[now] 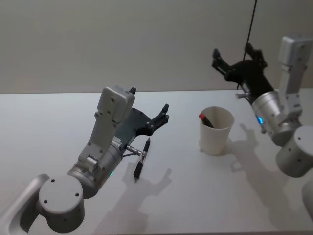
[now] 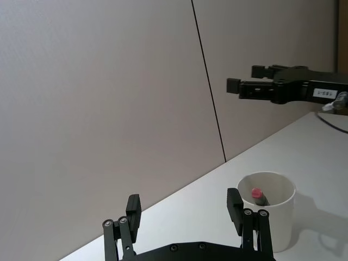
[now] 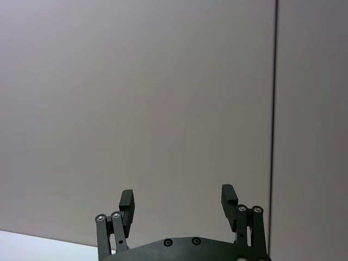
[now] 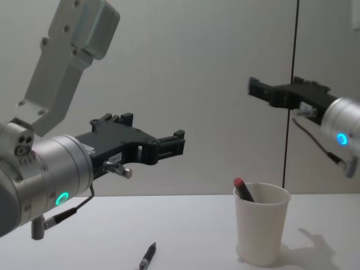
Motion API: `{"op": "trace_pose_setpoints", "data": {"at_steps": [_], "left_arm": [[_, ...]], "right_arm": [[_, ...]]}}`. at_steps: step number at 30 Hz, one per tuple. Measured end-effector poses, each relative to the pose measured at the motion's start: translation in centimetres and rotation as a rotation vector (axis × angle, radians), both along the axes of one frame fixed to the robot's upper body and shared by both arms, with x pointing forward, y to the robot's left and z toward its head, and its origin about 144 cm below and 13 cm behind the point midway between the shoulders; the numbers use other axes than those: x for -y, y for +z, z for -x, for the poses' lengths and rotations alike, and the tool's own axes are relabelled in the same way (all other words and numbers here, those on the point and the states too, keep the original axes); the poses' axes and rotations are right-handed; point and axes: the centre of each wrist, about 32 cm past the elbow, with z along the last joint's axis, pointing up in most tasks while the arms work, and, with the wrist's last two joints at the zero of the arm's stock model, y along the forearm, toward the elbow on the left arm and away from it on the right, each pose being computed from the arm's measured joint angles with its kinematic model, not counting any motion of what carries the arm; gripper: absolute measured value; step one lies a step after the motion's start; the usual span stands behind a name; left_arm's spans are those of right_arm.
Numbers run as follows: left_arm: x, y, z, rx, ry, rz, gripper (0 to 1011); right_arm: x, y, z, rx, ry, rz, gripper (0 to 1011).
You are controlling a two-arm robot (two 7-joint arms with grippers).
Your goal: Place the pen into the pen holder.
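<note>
A black pen (image 1: 142, 159) lies flat on the white table (image 1: 58, 122), also in the chest view (image 4: 148, 256). My left gripper (image 1: 162, 116) hovers open and empty above and just beyond it, pointing toward the pen holder (image 1: 216, 130), a white paper cup. In the left wrist view the left gripper (image 2: 184, 209) has its fingers spread, with the pen holder (image 2: 272, 220) ahead. A red-tipped pen (image 1: 205, 119) stands inside the cup. My right gripper (image 1: 234, 53) is raised high behind the cup, open and empty, as the right wrist view (image 3: 177, 198) shows.
The table's far edge meets a plain grey wall with a dark vertical seam (image 2: 209, 87). The cup (image 4: 261, 230) stands right of centre with the red-tipped pen (image 4: 243, 188) leaning in it. Bare tabletop stretches between the black pen and the cup.
</note>
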Motion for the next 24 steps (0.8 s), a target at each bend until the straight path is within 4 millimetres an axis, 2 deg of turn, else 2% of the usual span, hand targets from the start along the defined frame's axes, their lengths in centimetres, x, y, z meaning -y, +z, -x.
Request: {"op": "trace_pose_setpoints", "data": {"at_steps": [12,24], "left_arm": [[0.0,0.0,0.0,0.000,0.000,0.000,1004],[0.0,0.0,0.0,0.000,0.000,0.000,1004]], "right_arm": [[2.1,0.6,3.8,-0.091,-0.131,-0.026,1001],[4.2,0.7,7.4,-0.145,-0.182,-0.017,1001]]}}
